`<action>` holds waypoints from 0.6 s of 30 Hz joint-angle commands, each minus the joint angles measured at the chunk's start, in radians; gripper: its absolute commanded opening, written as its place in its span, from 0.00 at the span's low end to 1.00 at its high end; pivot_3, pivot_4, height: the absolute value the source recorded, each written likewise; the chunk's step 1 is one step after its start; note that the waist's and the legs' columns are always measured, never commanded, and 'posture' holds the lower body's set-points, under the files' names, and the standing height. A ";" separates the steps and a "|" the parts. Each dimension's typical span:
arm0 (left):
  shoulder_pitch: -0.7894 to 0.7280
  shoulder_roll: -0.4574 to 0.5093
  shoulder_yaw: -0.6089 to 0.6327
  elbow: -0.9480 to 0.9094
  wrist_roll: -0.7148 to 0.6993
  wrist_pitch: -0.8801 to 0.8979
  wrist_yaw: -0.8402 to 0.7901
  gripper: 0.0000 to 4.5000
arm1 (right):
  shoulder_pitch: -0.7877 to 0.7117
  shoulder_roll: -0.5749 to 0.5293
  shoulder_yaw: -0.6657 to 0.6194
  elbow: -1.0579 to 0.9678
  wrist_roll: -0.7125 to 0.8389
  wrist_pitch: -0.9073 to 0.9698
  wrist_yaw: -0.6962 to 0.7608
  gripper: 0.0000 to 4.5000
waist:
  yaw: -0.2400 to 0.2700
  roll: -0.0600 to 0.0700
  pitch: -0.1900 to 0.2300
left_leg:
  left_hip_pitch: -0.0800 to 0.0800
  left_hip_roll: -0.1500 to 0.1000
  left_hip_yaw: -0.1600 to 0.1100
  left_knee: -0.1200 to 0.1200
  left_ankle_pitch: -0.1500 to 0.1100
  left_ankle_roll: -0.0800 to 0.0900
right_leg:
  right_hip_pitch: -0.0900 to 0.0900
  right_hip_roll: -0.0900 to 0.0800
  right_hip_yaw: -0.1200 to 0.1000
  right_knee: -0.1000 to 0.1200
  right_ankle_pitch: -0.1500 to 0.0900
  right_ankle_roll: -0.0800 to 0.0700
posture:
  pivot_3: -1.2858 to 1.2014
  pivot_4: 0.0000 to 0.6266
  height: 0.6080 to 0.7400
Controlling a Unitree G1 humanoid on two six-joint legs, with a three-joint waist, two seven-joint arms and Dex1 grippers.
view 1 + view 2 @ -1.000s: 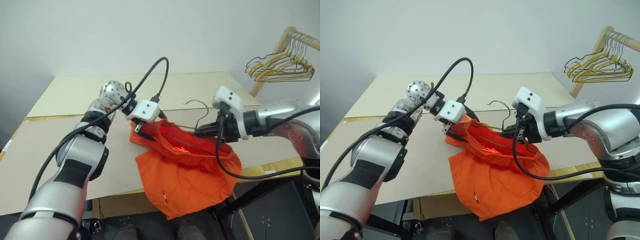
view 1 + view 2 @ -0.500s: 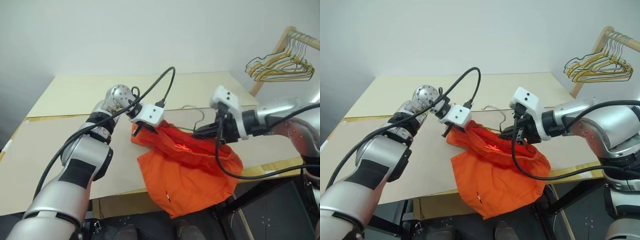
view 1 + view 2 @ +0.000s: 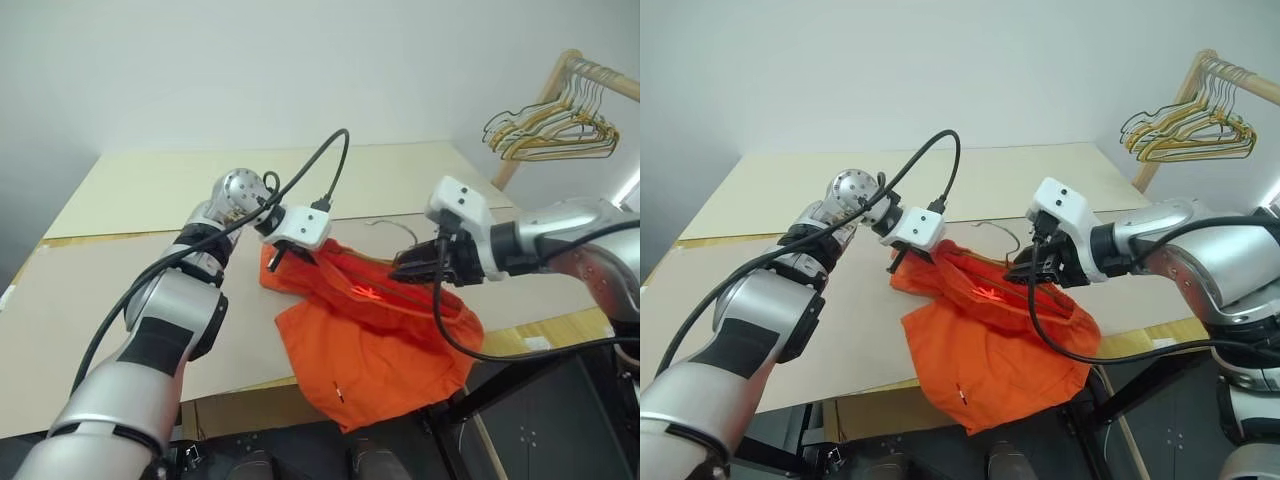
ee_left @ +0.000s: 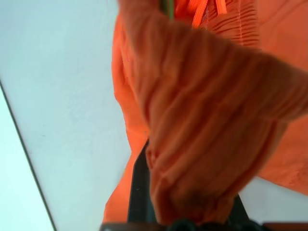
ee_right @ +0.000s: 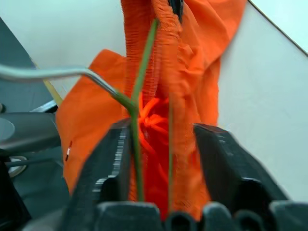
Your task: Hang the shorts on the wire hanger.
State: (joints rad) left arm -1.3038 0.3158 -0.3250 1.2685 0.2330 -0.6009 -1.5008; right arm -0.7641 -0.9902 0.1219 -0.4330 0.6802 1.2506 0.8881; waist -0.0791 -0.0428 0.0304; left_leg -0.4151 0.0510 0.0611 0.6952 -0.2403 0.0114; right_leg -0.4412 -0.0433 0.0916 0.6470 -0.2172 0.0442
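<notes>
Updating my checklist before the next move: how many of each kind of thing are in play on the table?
Orange shorts: 1
Green wire hanger threaded in the waistband: 1
Robot grippers at the shorts: 2, left gripper and right gripper
Total: 4
The bunch of spare hangers on the wooden rack off the table is too tangled to count.

The shorts [image 3: 375, 345] lie at the table's [image 3: 120, 280] front edge, partly hanging over it. The wire hanger [image 3: 385, 228] lies just behind them, its wire inside the waistband. A rack of hangers [image 3: 545, 135] stands behind the table on the right.
</notes>
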 commanded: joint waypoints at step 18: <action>-0.045 0.034 0.073 -0.006 -0.015 0.053 0.017 0.00 | 0.675 -0.215 -0.689 -0.446 0.068 0.052 -0.051 1.00 | -0.019 0.000 0.000 | 0.003 0.000 0.000 -0.001 -0.001 0.001 | 0.003 -0.001 0.000 -0.001 -0.005 0.008 | 0.48 0.00 1.00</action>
State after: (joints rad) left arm -1.3128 0.3420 -0.2749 1.2789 0.2338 -0.5469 -1.4905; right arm -0.0980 -1.1814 -0.5487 -0.8733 0.7941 1.3561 0.8456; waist -0.0982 -0.0427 0.0305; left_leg -0.4116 0.0505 0.0607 0.6943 -0.2410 0.0123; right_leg -0.4377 -0.0441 0.0923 0.6462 -0.2222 0.0523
